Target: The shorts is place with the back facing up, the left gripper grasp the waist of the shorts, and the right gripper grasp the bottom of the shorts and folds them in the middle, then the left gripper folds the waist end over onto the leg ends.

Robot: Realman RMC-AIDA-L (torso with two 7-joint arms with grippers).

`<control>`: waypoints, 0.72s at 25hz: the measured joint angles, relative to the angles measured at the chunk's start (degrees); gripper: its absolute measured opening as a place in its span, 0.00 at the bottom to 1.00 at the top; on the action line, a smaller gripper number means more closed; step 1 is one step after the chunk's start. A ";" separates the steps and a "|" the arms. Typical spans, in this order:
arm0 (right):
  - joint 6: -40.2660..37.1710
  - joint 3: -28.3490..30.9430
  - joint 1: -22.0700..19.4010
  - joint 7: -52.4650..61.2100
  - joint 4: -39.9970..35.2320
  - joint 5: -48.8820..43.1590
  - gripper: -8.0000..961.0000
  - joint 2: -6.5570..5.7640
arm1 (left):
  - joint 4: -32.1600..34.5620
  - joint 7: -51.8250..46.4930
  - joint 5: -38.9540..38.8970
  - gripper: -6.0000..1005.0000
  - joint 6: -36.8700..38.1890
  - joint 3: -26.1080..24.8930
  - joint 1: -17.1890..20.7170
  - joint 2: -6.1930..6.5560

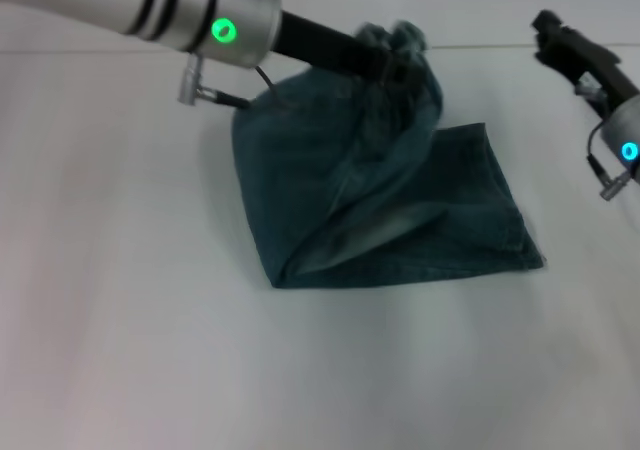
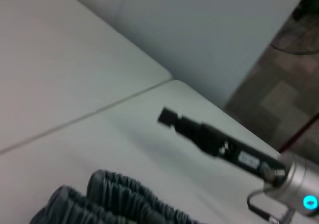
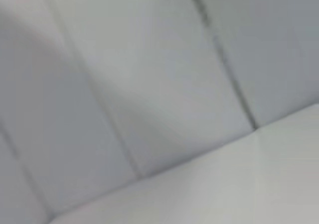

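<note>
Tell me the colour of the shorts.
Faded blue-green denim shorts, seen best in the head view.

Head view: high, looking down on worktop (image 1: pixel 120 320). Left wrist view: close over waistband (image 2: pixel 114 196), facing right gripper (image 2: pixel 167 117), shared with head view (image 1: pixel 545 25). Right wrist view: faces walls.

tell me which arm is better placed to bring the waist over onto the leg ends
Left. The left pincer is at the gathered waist of the shorts, which is lifted off the table. The right pincer is off to the side, away from the cloth.
</note>
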 joint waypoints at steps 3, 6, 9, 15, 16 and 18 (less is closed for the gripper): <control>-1.47 0.09 -0.87 0.37 -0.35 1.53 0.05 -0.04 | -3.86 1.48 -4.77 0.15 -4.27 4.70 0.89 -0.09; -1.57 -0.22 -1.18 0.41 -0.35 1.51 0.07 -0.05 | -8.00 4.36 -9.87 0.16 -6.69 7.64 1.09 -0.21; -1.41 -0.44 -1.26 0.18 -0.02 1.18 0.08 -0.05 | -10.09 5.43 -13.39 0.17 -9.10 9.04 2.03 -0.31; -4.88 -2.84 -1.76 2.16 0.15 0.91 0.12 -0.02 | -8.63 13.51 -25.44 0.28 -8.56 9.16 8.42 -0.08; -6.42 -4.13 -1.87 3.13 -0.06 0.91 0.12 -0.04 | -8.28 16.94 -29.37 0.31 -7.54 9.10 10.25 -0.07; -10.73 -8.85 -2.08 6.77 -1.63 0.86 0.13 -0.15 | -7.97 22.53 -35.35 0.36 -5.30 8.26 13.57 -0.02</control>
